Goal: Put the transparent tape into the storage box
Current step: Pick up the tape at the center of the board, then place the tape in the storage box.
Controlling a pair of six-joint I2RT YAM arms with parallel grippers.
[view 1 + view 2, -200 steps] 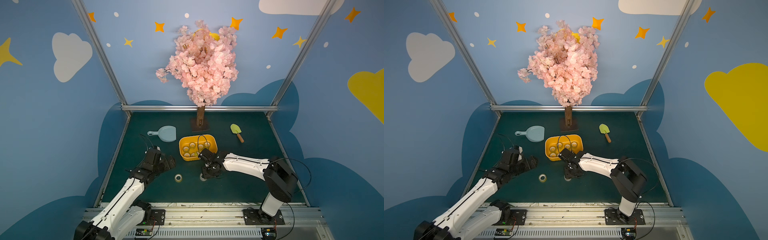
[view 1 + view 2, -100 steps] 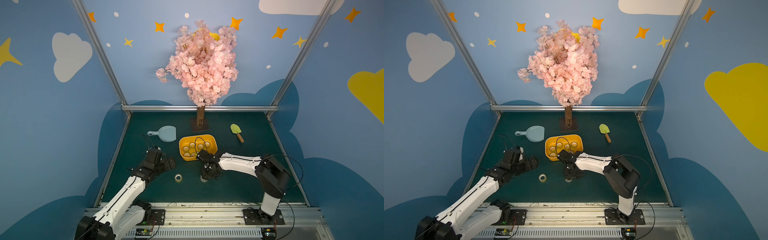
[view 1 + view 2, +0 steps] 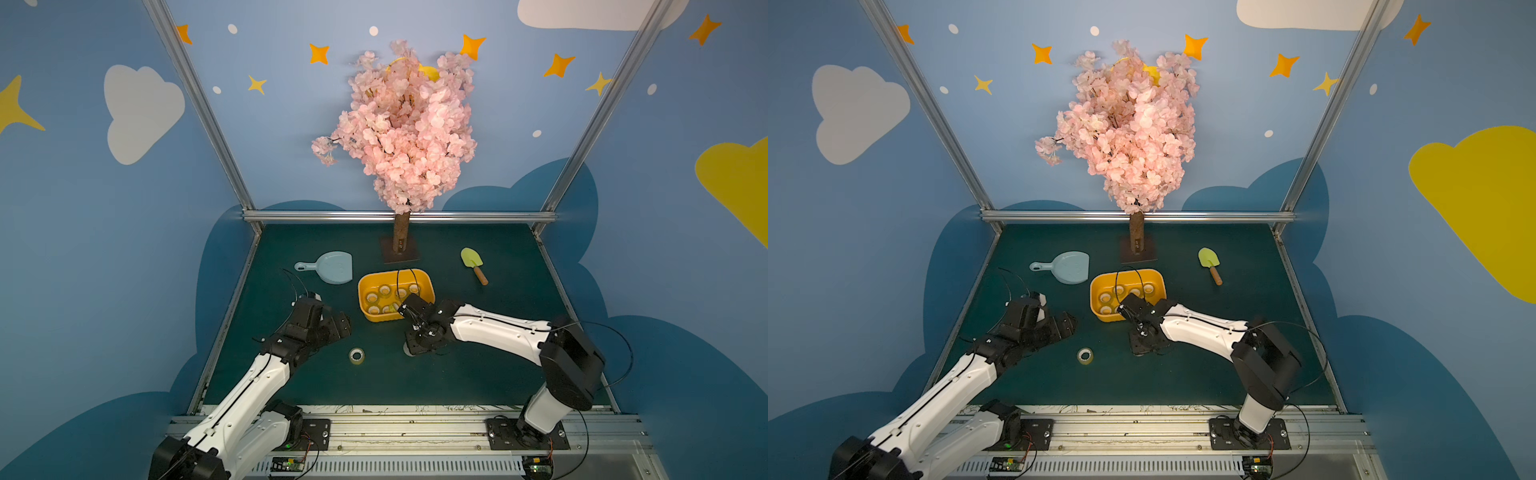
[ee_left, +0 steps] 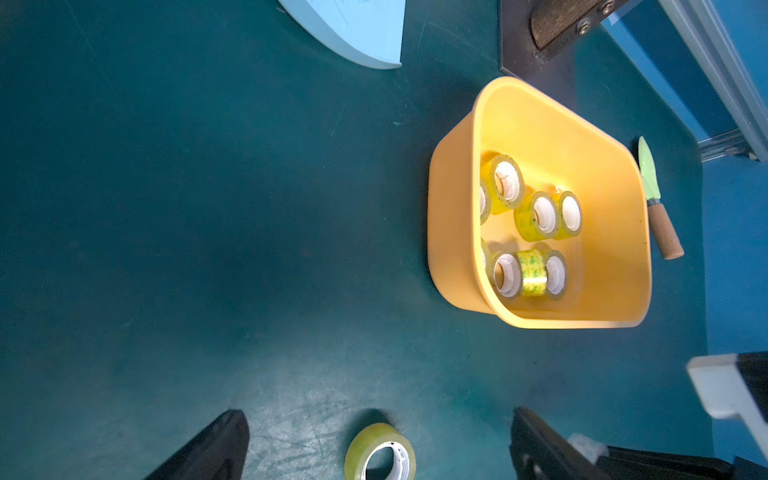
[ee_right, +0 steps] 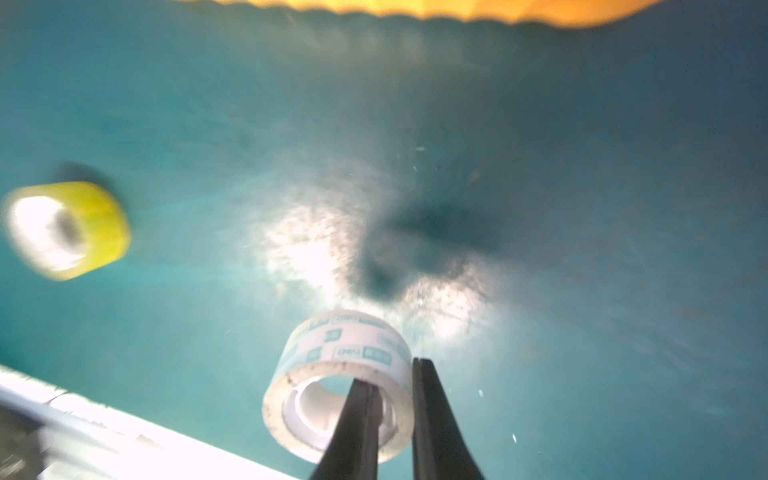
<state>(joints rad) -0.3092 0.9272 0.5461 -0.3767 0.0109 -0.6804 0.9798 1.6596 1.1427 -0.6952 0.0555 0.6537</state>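
Right end effector (image 5: 390, 372) has just gone from part-open to a narrow pinch on the transparent tape roll (image 5: 338, 386): one finger down thru the core, the other on the outside, the roll's wall clamped btw them. A sec ago the jaws stood wider over the same spot, so we read the grasp as made. The right wrist pic is blurred, so we can't tell if the roll has left the counter (image 3: 457, 374) yet; in both top views only a pale sliver shows under the arm. The storage box (image 3: 376, 319) sits near, just beyond this arm, w/ several rolls (image 4: 544, 216) already inside. So what's left for this roll, in our judgement, is a lift, a short carry over the near rim and a release. A one-wall pinch may let the roll tilt or swing, so we'd raise it enough to clear the rim. The left end effector (image 4: 378, 415) hangs wide open, holding nothing. A second roll (image 3: 356, 356), yellow-tinted, lies on the counter just ahead of it, untouched and probably next.
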